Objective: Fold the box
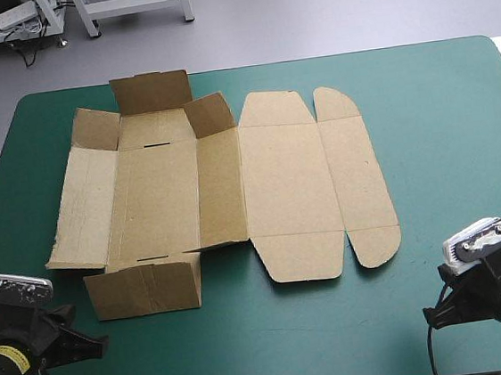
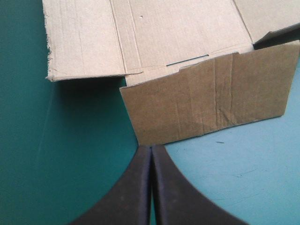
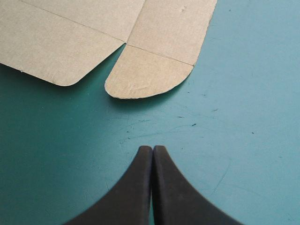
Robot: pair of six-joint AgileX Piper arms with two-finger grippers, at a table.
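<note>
Box (image 1: 224, 190) lies opened out on the teal-green cover (image 1: 442, 131), a little left of the table's middle, its long creases running from the near edge toward the far one. Left half is the tray part: base panel flat, outer side wall (image 1: 82, 201) almost flat with its near corner slightly lifted, judging by the shadow under it in the left wrist view. Far end flap (image 1: 151, 92) stands partly raised, and the two small corner tabs beside it tilt up. Near end flap (image 1: 145, 290) is bent outward toward the near edge, creased but not tucked. Right half lies flat: the lid panel (image 1: 290, 183) and the narrow tuck strip (image 1: 357, 176) with rounded ends. Left gripper (image 2: 151, 149) is clenched and empty, its fingers meeting in one point above the table, clear of the near end flap. Right gripper (image 3: 152, 149) is likewise clenched and empty, low over bare cover, with the tuck strip's rounded end ahead of it and clearly apart. In the high view both arms sit by the table's near corners. Judgement on progress: early. Flaps are bent at their creases but nothing is locked. Left to do: raise both side walls, turn the corner tabs inward, then fold each end flap over and tuck it into the base slots, lid staying flat.
</note>
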